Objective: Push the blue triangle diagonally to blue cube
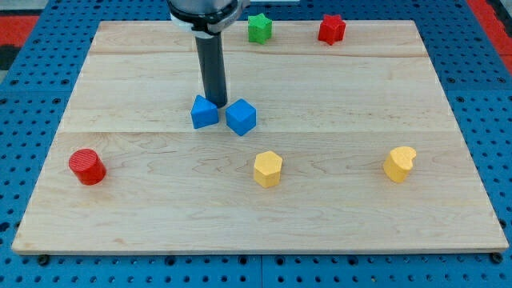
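The blue triangle (204,112) lies near the board's middle, a little to the view's left. The blue cube (241,117) sits just to its right, nearly touching it. My tip (217,102) comes down from the view's top and ends right behind the two blocks, at the triangle's upper right corner, close to the narrow gap between them.
A green star (259,28) and a red star (331,29) lie at the board's top edge. A red cylinder (86,166) lies at the left. A yellow hexagon (268,169) and a yellow heart (399,164) lie lower down. The wooden board (144,216) rests on a blue pegboard.
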Controlling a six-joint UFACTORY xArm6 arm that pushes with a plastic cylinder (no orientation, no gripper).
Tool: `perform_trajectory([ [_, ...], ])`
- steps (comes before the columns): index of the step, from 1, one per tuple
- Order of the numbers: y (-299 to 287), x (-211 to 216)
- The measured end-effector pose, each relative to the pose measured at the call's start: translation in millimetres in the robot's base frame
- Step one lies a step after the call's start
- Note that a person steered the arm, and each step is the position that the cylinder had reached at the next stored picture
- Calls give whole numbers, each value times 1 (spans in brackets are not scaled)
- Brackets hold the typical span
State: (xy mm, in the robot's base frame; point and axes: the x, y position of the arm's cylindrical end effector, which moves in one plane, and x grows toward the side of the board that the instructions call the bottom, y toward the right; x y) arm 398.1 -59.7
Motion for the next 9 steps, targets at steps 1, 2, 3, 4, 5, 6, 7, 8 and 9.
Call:
perform_trajectory([
  [1, -11, 24],
  [2, -21, 34],
  [3, -26, 35],
  [4, -36, 35],
  [5, -40, 17],
  [6, -61, 15],
  [7, -69, 15],
  [8, -69, 22],
  [9, -69, 30],
])
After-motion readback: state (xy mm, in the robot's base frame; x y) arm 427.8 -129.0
